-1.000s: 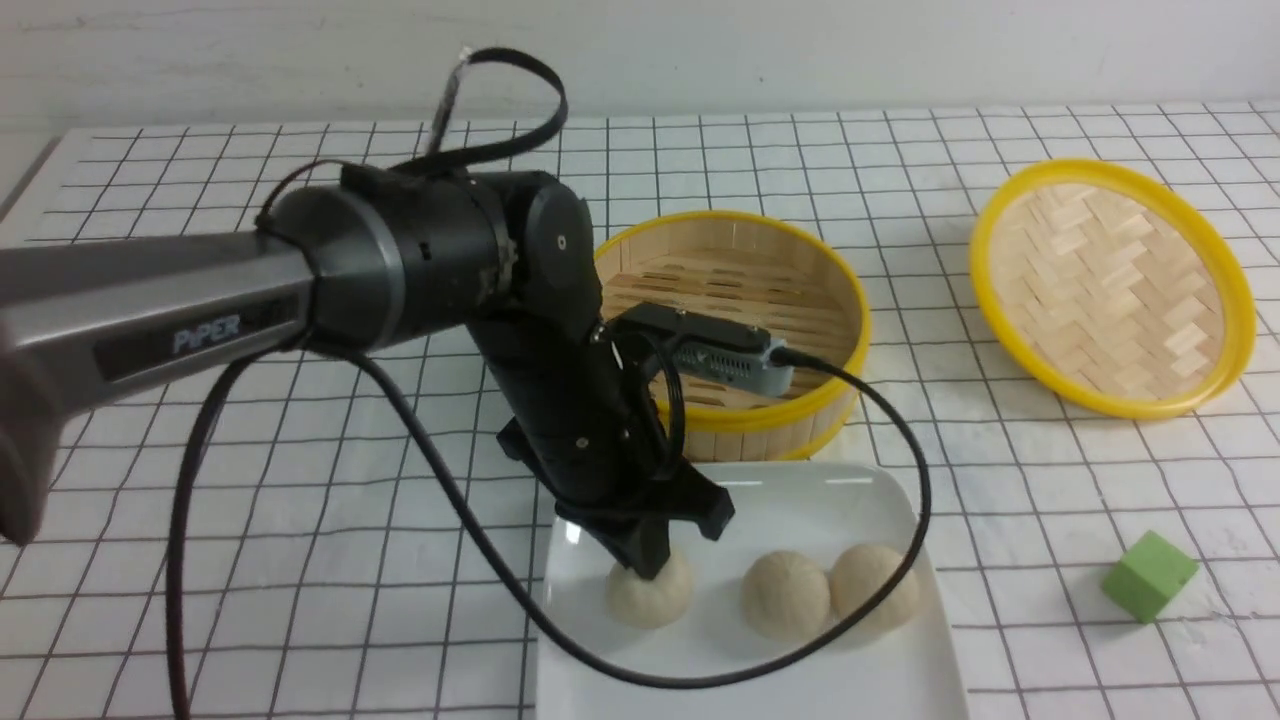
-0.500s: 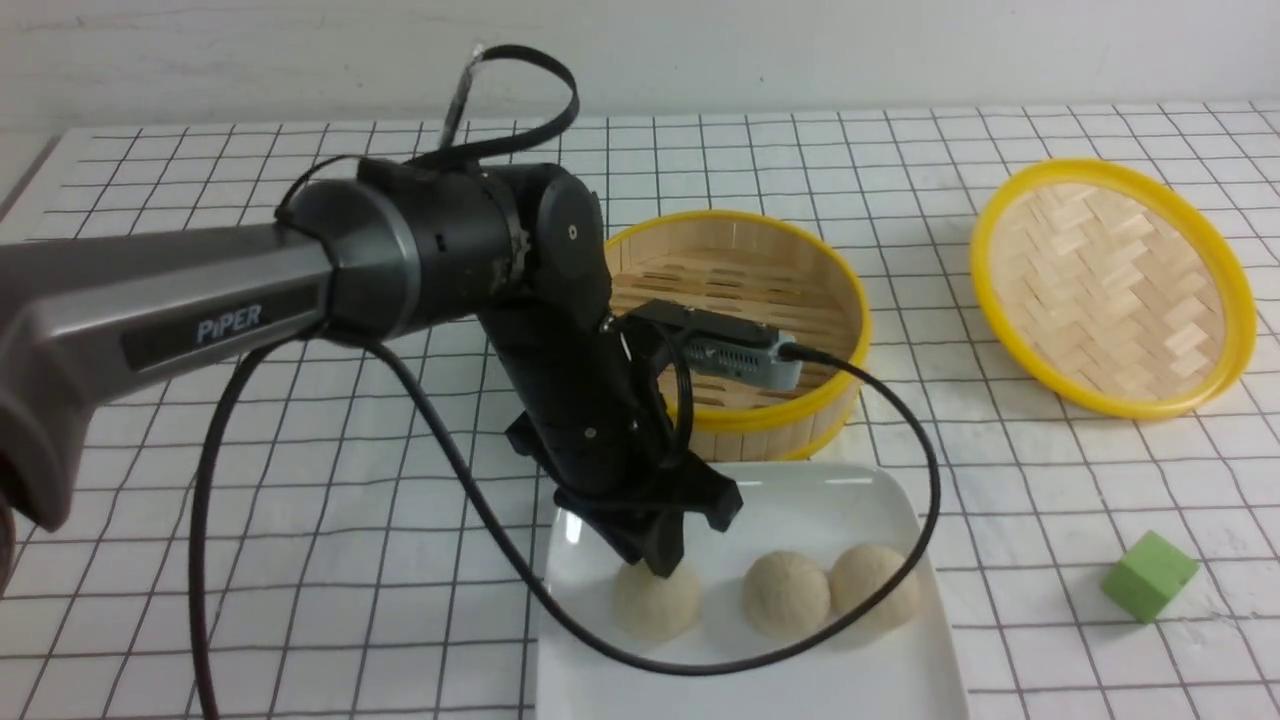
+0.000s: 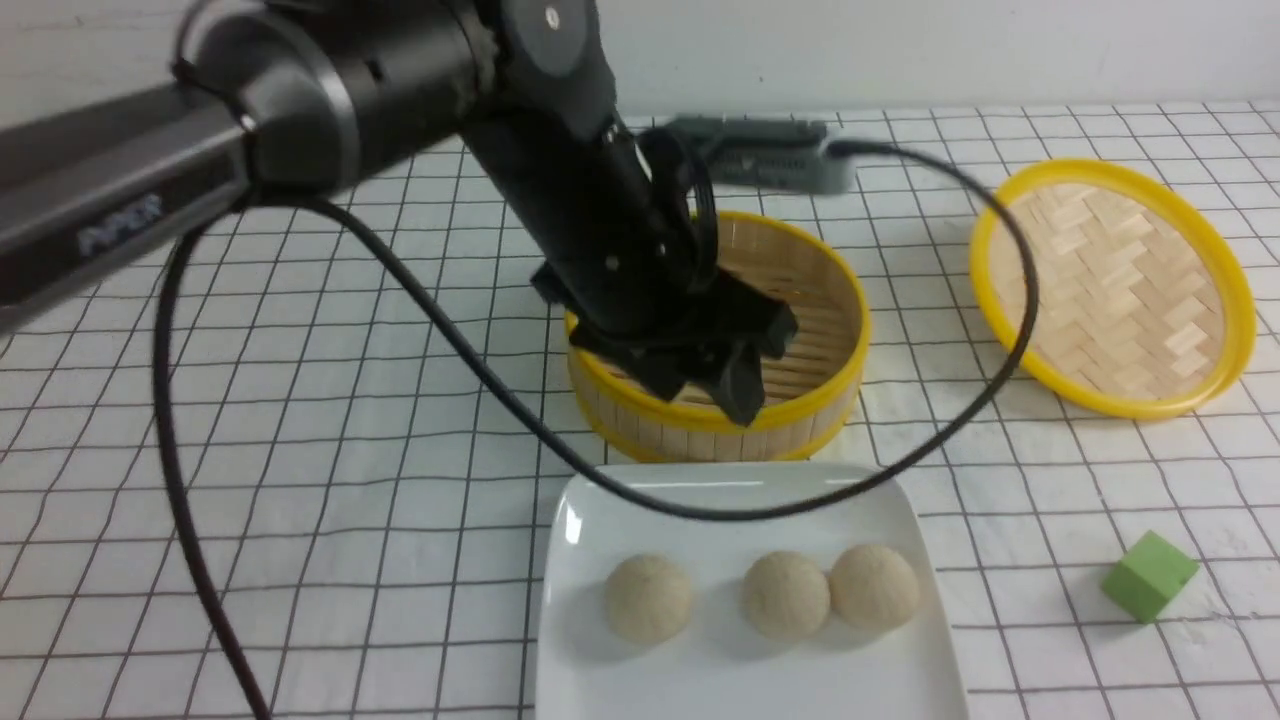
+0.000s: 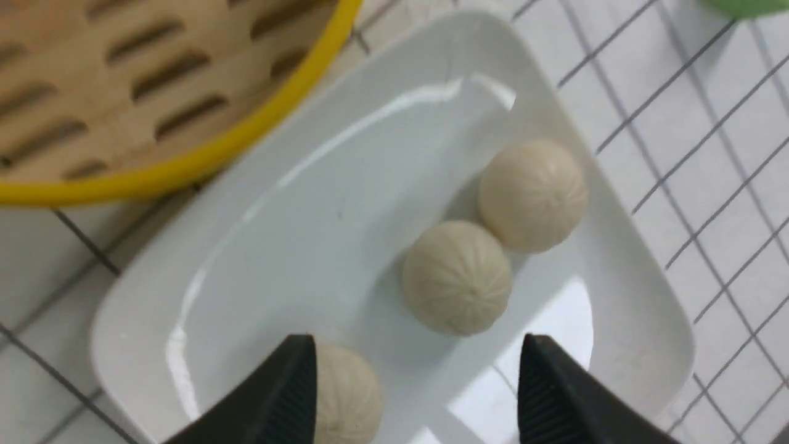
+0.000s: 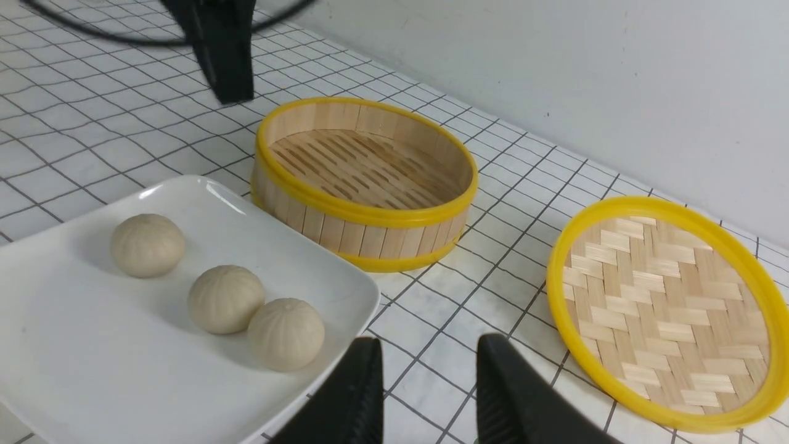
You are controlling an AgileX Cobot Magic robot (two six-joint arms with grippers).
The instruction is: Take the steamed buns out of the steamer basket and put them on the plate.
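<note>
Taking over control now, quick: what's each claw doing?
Left claw: open, holding nothing.
Right claw: open, holding nothing.

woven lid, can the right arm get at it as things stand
Probably yes. The right gripper is open and empty, and the woven lid lies ahead of it with only bare cloth between. The left gripper hangs near the steamer basket, off that path.

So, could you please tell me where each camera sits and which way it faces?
Front view: between the arms, facing forward; shows the left arm and left gripper.
Left wrist view: looks down at the plate; its open fingers show.
Right wrist view: low, facing the steamer basket and lid; right gripper shows.
All share the steamed buns.
</note>
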